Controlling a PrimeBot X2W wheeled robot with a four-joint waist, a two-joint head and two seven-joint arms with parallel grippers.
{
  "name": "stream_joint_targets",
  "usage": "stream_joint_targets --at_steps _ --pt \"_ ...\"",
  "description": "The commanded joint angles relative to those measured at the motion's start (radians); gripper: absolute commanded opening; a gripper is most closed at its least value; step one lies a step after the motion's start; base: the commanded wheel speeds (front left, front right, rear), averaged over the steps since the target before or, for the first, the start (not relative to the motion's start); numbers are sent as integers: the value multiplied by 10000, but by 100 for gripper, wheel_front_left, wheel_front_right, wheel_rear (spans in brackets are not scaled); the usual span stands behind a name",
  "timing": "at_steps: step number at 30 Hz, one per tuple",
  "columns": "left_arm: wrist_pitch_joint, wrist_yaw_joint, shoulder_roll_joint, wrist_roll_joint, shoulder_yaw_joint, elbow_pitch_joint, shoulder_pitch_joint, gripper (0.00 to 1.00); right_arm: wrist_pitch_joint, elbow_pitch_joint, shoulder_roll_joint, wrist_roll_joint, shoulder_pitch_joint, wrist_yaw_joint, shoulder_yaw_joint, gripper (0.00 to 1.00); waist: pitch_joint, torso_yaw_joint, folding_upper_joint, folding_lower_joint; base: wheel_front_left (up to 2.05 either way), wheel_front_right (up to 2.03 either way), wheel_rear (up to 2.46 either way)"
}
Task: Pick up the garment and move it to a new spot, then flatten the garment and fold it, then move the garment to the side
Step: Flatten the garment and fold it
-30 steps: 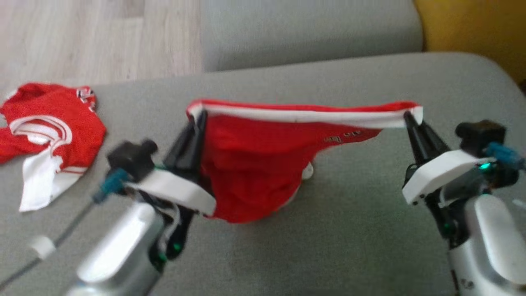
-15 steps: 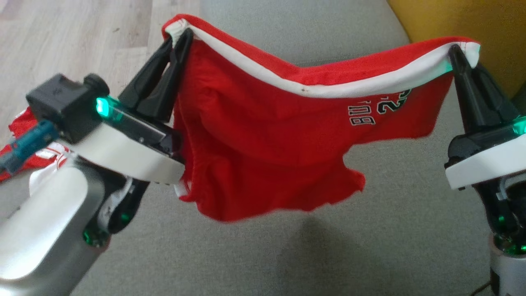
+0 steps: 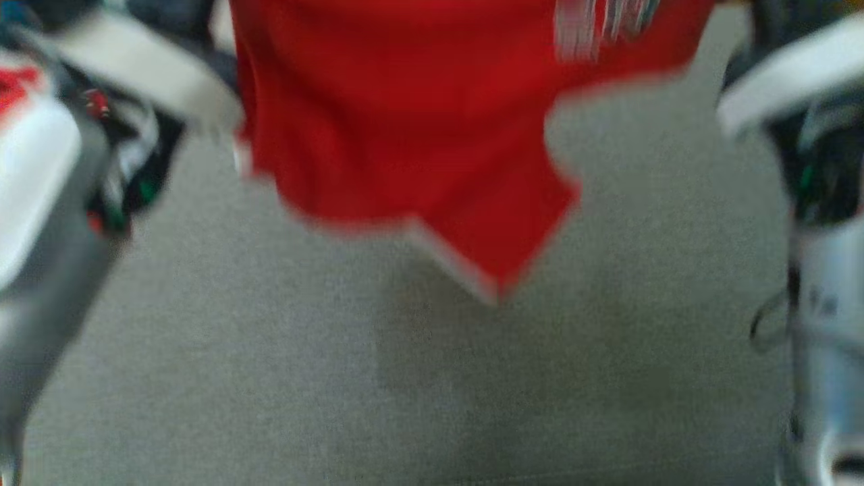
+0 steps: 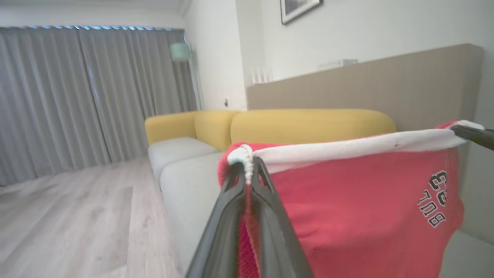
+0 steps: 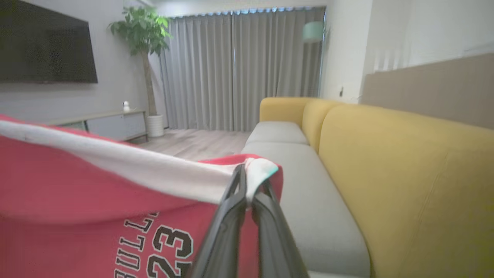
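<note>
The garment [image 3: 405, 115] is a red jersey with a white band along its top edge and black lettering. It hangs in the air above the grey sofa seat [image 3: 405, 378], stretched between both arms. My left gripper [image 4: 249, 166] is shut on the white band at one corner of the garment [image 4: 347, 208]. My right gripper [image 5: 247, 181] is shut on the other corner of the garment [image 5: 77, 193]. In the blurred head view the garment's lower hem dangles to a point. The right gripper's dark fingertips [image 4: 472, 135] show at the left wrist view's right edge.
A second red and white garment [image 3: 13, 88] shows at the head view's left edge. The yellow sofa back [image 5: 405, 173] runs along the right. Wooden floor [image 4: 77, 212], grey curtains [image 5: 239, 69], a potted plant [image 5: 142, 34] and a low cabinet [image 5: 108, 123] lie beyond.
Both grippers have lifted the garment off the sofa seat and raised it high, its top edge leaving the head view. The head view has also shifted and blurred.
</note>
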Motion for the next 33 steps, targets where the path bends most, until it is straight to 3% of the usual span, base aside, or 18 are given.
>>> stream_joint_targets --at_steps 1,6,10,15,22,33 --pt "-454 -76 65 263 791 260 -1382 0 -579 223 137 -386 -1307 67 26 0 1254 -138 0 -5 0 0 0" --pt "-1831 -405 -509 870 988 1649 -3019 0 -2060 1694 540 -1418 -3381 67 -307 0 2259 -211 0 -5 0 0 0" --pt "-2455 -638 -886 872 900 2553 -3131 0 -2755 2568 767 -1623 -3506 67 -244 0 2969 -227 0 -5 0 0 0" --pt "-2961 -819 -1217 698 613 3337 -2216 0 -3364 3591 834 -1504 -2677 67 73 0 3532 -181 0 -5 0 0 0" --pt "-3832 -930 -1550 430 387 3540 -465 0 -4102 4158 843 -873 -1298 67 197 0 3433 -106 0 -5 0 0 0" --pt "-4332 -315 -2012 553 857 1510 3781 0 -4142 2563 845 -799 2114 67 -223 0 2066 0 0 -5 0 0 0"
